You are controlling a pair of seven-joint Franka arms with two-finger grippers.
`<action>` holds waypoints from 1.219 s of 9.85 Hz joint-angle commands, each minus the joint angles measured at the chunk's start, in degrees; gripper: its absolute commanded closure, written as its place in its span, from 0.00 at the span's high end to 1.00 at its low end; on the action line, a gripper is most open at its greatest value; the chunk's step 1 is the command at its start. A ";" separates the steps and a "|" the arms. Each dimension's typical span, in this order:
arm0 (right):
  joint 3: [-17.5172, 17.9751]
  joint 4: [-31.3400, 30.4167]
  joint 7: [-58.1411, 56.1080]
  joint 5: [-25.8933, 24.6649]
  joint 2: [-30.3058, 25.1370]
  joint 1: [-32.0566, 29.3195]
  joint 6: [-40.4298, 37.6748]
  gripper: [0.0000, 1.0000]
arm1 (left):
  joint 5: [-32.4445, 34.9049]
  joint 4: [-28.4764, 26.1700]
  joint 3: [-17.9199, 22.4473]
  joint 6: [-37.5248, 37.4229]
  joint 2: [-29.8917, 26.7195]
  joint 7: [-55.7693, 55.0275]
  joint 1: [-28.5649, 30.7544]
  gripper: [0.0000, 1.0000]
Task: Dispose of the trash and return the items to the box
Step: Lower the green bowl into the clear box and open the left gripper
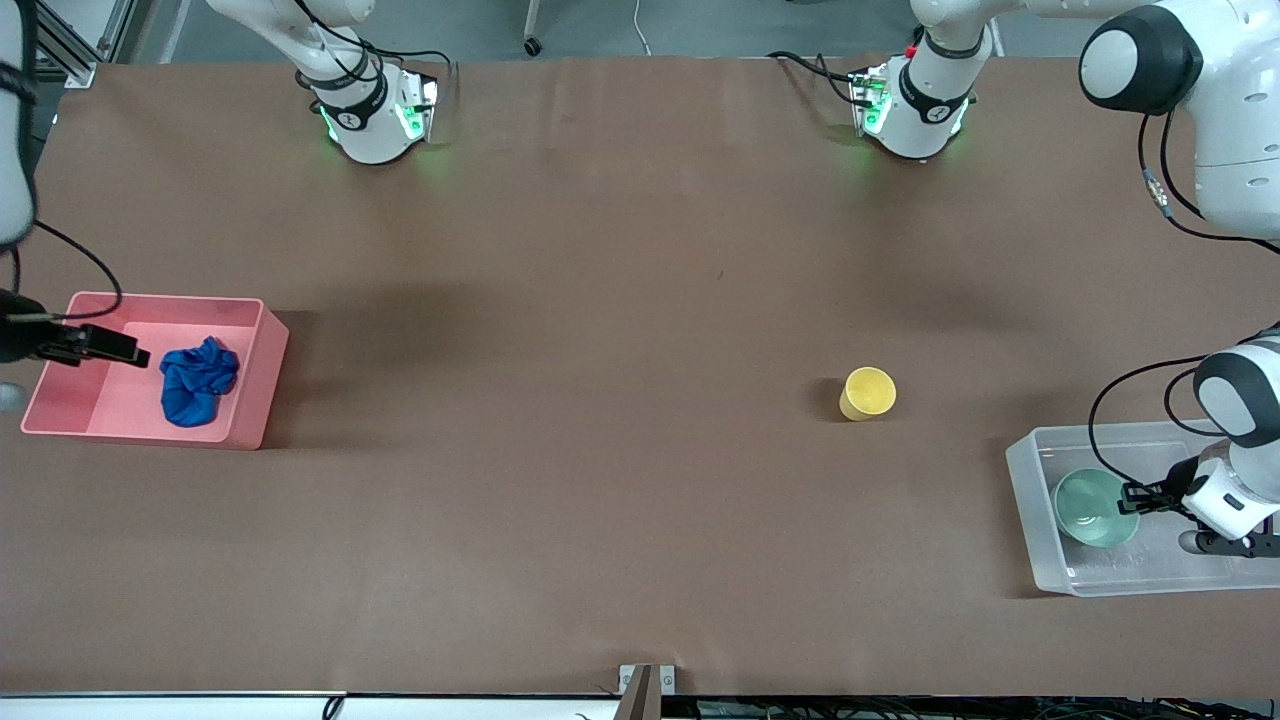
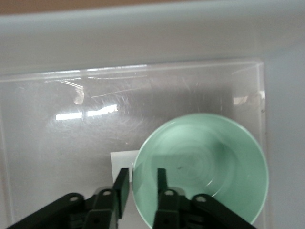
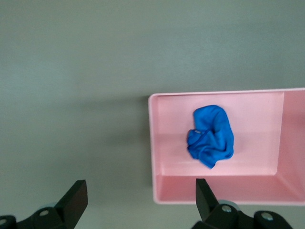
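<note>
Blue wad in pink bin under right gripper, jaws apart; left gripper straddles green bowl's rim in clear tub, fingers slightly apart; yellow cup at tub's 10 o'clock on tabletop.

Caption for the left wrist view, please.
Left gripper straddles the rim of the mint-green bowl, fingers slightly apart, inside the clear box.

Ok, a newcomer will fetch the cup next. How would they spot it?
Start at the clear box at the left arm's end of the table. The cup stands alone on bare table, beside the box toward the middle and farther from the front camera. It is small and yellow, unlike the green bowl inside the box.
</note>
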 commanded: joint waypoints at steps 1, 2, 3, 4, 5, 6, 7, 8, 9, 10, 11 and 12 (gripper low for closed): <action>2.71 0.42 6.25 -0.37 -5.85 -0.57 -4.58 1.00 | 1.74 -2.43 -0.04 -0.73 -4.60 -1.36 -0.28 1.00; 2.63 -0.19 6.44 -0.54 -10.40 -0.57 -7.91 1.00 | 1.75 -4.98 -0.31 -2.47 -8.64 -1.35 -0.80 1.00; 2.54 -0.28 5.75 -2.37 -13.41 -0.31 -10.12 1.00 | 1.75 -7.27 -0.39 -5.28 -12.51 -1.61 -2.72 1.00; 2.02 0.33 4.26 -6.57 -14.48 1.52 -12.32 1.00 | 1.75 -11.29 -0.31 -8.00 -17.16 -2.92 -4.65 1.00; 1.40 0.42 3.81 -7.57 -14.66 2.06 -12.86 1.00 | 1.75 -16.64 -1.00 -8.38 -22.08 -3.28 -4.93 1.00; 1.83 1.21 4.42 -6.79 -14.41 1.54 -12.60 1.00 | 1.66 -21.74 -3.01 -8.38 -26.30 -3.64 -4.76 1.00; 2.71 1.30 4.86 -6.52 -14.32 1.54 -11.73 1.00 | 1.57 -26.49 -5.56 -8.29 -30.00 -5.55 -4.76 1.00; 2.80 1.74 4.60 -5.91 -14.14 0.41 -11.55 1.00 | 1.05 -30.54 -8.19 -8.03 -32.65 -7.66 -4.58 1.00; 2.71 3.83 4.51 -4.08 -14.05 -0.21 -11.98 1.00 | 0.87 -34.15 -11.00 -7.59 -34.24 -10.29 -4.67 1.00; 2.71 6.29 4.08 -3.97 -13.44 -0.04 -12.16 1.00 | 0.87 -37.49 -13.64 -6.11 -34.95 -13.36 -4.50 1.00; 2.89 6.75 4.59 -4.67 -13.17 0.31 -12.16 1.00 | 0.87 -40.22 -15.41 -3.66 -35.05 -15.05 -4.49 1.00; 2.89 6.75 4.34 -4.68 -13.17 0.22 -12.25 1.00 | 0.87 -42.94 -17.08 0.46 -34.70 -17.24 -4.75 1.00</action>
